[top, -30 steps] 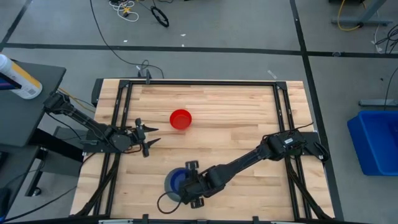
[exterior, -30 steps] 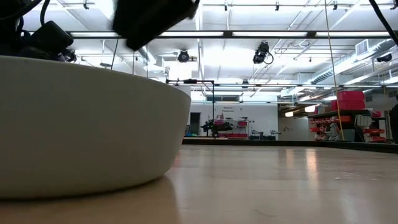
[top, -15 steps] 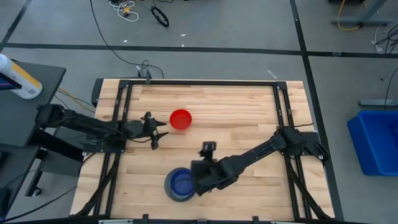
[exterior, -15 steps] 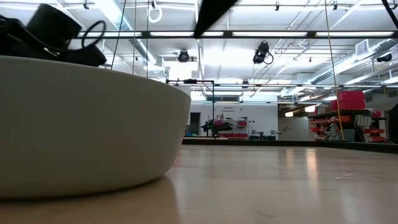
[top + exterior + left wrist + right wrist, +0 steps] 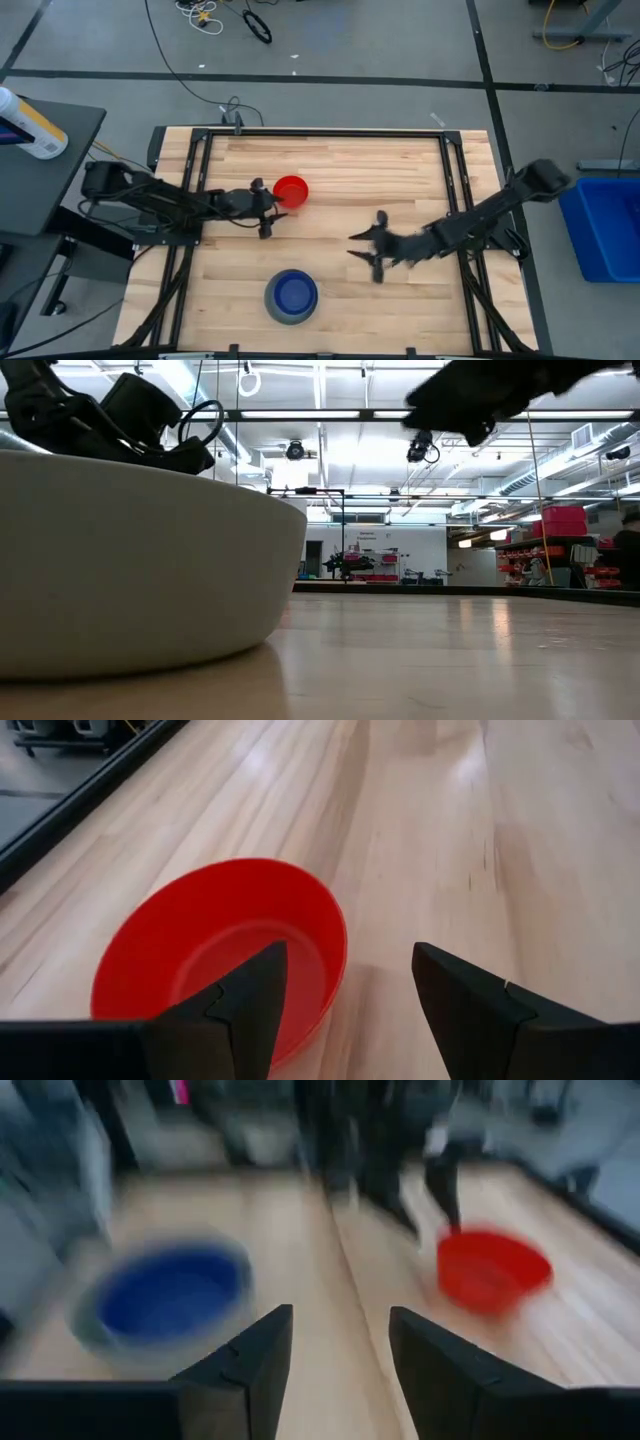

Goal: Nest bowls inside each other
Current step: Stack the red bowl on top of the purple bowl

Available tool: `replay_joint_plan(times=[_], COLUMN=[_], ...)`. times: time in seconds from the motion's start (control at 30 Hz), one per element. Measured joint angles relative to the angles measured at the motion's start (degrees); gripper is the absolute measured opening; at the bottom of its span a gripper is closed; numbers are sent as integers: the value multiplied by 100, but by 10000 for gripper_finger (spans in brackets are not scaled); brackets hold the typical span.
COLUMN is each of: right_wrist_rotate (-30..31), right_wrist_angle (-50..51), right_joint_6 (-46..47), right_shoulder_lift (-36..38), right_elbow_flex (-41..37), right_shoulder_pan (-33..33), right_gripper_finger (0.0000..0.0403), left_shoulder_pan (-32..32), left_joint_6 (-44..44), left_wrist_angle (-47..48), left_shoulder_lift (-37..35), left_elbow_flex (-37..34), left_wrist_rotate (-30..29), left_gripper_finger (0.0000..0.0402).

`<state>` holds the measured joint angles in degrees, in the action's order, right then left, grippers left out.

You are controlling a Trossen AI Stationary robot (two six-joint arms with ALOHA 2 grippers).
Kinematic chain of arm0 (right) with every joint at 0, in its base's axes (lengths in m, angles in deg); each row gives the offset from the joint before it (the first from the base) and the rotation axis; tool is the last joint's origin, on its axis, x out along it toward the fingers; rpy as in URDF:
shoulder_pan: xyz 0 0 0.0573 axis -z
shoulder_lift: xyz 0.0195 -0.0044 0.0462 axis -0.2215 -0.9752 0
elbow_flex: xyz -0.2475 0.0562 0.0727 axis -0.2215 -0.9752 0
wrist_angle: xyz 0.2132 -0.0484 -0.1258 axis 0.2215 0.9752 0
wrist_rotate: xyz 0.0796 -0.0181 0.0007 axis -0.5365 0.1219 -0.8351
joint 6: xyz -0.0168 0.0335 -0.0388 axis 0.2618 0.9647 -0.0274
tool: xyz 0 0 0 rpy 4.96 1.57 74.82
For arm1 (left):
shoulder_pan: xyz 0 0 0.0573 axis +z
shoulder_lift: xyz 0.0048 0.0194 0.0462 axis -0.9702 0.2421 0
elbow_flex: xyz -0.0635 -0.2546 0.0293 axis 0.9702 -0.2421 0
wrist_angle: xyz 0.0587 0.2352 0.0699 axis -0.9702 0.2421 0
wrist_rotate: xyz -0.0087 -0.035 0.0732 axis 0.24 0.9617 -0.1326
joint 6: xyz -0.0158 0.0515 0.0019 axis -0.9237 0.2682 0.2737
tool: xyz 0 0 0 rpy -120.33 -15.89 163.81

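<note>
High view: a red bowl (image 5: pixel 291 191) sits alone on the wooden table (image 5: pixel 400 170), well apart from a stack, a dark blue bowl (image 5: pixel 293 294) nested in a grey bowl (image 5: pixel 276 311). The left gripper (image 5: pixel 276 207) is just beside the red bowl, fingers open and empty, one above its rim. Judged step: picking up the red bowl; next it must close on the rim. The right gripper (image 5: pixel 366 250), open and empty, has pulled away from the stack since a second ago, while the left has reached forward.
</note>
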<state>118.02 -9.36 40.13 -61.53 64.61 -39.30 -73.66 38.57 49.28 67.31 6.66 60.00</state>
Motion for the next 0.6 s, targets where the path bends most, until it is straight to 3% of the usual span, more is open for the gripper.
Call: replay_joint_plan(times=[0.13, 0.23, 0.4, 0.53, 0.6], right_wrist_rotate=[-96, -245, -973, -2210, -2501], right_wrist_angle=[-2913, -4360, -4934, -5614, -5556], right_joint_6=[-87, -82, 1284, -323, -866], right_shoulder_lift=[645, 871, 944, 947, 1135], right_elbow_flex=[-1486, -2278, -3161, -3648, -3640], right_shoulder_pan=[-100, -198, -304, -429, -420], right_gripper_finger=[165, 158, 152, 154, 156], left_shoulder_pan=[31, 35, 35, 35, 31], left_joint_6=[14, 39, 66, 74, 62], left_wrist_angle=[-6, -14, -45, -29, -6], left_shoulder_lift=[58, 56, 47, 46, 45], left_elbow_flex=[75, 83, 81, 81, 77], left_wrist_rotate=[-16, -59, -69, -73, -79], left_gripper_finger=[224, 224, 224, 224, 224])
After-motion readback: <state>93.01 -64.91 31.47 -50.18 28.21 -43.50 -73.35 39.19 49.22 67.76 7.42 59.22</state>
